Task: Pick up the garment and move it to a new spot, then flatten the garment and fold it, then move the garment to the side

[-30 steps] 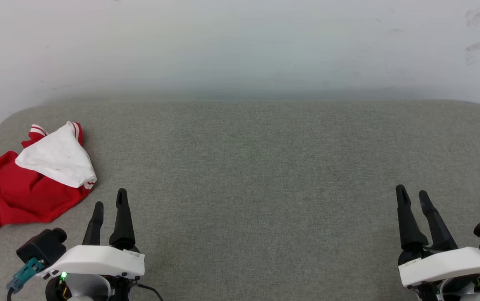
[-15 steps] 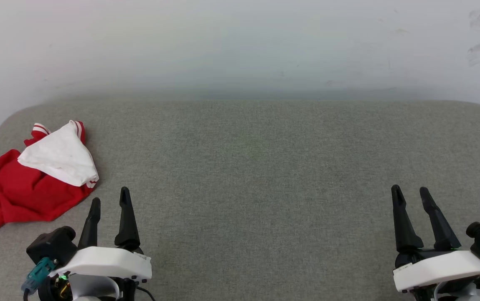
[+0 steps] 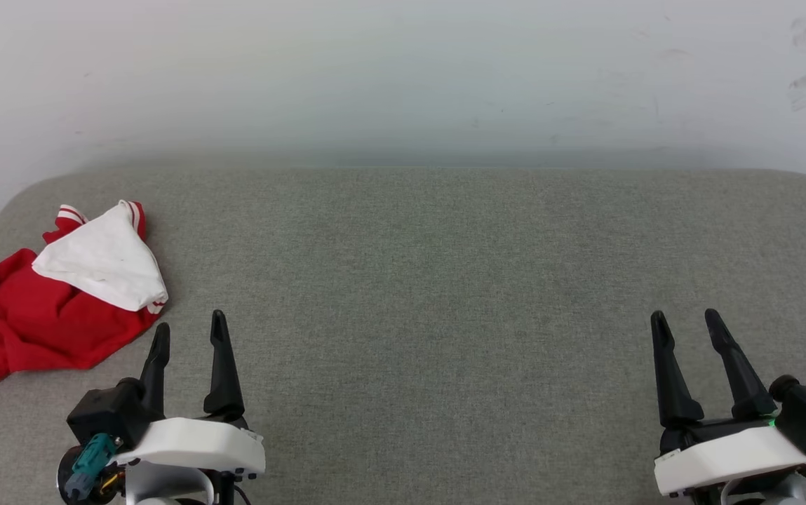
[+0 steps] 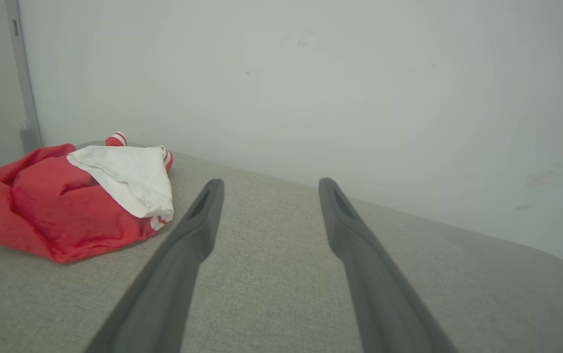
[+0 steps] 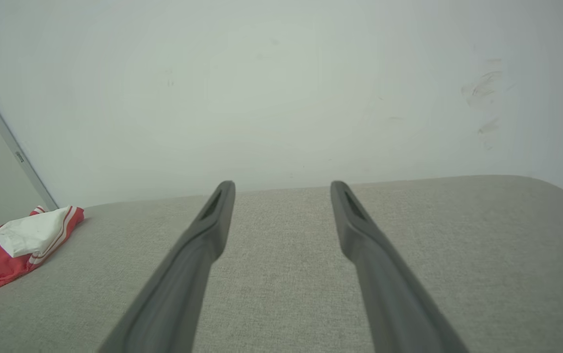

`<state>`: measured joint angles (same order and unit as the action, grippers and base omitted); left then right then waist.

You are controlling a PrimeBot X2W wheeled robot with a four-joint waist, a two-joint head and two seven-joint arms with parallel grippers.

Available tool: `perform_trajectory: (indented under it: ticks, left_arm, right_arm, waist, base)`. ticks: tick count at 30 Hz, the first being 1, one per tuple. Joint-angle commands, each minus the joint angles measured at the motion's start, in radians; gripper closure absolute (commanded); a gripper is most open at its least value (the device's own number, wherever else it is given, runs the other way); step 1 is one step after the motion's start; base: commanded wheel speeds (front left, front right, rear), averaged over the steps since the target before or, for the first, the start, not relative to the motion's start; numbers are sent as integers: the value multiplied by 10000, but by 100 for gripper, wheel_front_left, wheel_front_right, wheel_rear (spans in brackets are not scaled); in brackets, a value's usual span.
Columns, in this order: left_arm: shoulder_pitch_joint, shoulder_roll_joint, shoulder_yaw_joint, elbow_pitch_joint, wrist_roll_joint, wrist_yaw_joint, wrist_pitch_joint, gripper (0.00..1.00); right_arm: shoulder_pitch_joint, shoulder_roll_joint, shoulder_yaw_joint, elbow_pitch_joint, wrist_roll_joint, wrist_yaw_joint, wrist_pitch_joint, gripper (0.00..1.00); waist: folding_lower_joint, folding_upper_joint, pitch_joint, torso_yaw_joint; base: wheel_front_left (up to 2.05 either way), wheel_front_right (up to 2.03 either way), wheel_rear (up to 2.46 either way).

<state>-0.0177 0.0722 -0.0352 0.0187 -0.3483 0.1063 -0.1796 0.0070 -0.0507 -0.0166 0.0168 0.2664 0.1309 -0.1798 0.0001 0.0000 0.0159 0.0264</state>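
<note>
left tool: lower left of the head view. Both dark fingers are spread wide with nothing between them, tips pointing up-frame over bare cloth. It's the one near the shirt, just below and right of the closest red edge, not touching.
right tool: lower right of the frame, also spread wide and empty, well apart from the shirt.
surface: grey woven fabric top with rounded corners. Looks a bit padded, so I'd guess a finger can press in a little and scoop under cloth.
garment: red jersey-style tee, crumpled in a heap at the left edge, mid-height in the head view. No lettering showing from here.
white sleeve: flopped over the top of the red heap.
striped trim: red and white, peeking out at the heap's upper end and again at the sleeve's lower right corner.
how it'll handle: my guess is light, floppy, zero stiffness, not fragile. It'll sag and drag from whatever point gets pinched, and a thin single layer could slip out.
where to grab: I'd go for a bunched red fold on the near right side of the heap, or the thicker trim, not the flat of the sleeve. One pinch only lifts a dangling clump, so flattening probably wants both tools on two separate edges.
wall: pale, scuffed at upper right, right behind the far edge of the surface.
</note>
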Motion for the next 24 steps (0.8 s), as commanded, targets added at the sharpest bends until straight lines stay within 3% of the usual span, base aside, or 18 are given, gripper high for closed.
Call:
perform_trajectory:
  ticks: [1,24]
  left_arm:
    - [30,64,-81,-139,318,57,-113,0]
    - [261,10,-330,-99,2115,-47,-589,0]
  right_arm:
    - [71,3,34,-143,-326,-2,-103,0]
    - [275,8,-55,-368,-1997,-4,-601,0]
  waist:
    - [-1,0,1,13]
    - [-1,0,46,66]
  base:
    - [0,0,0]
    - [0,0,0]
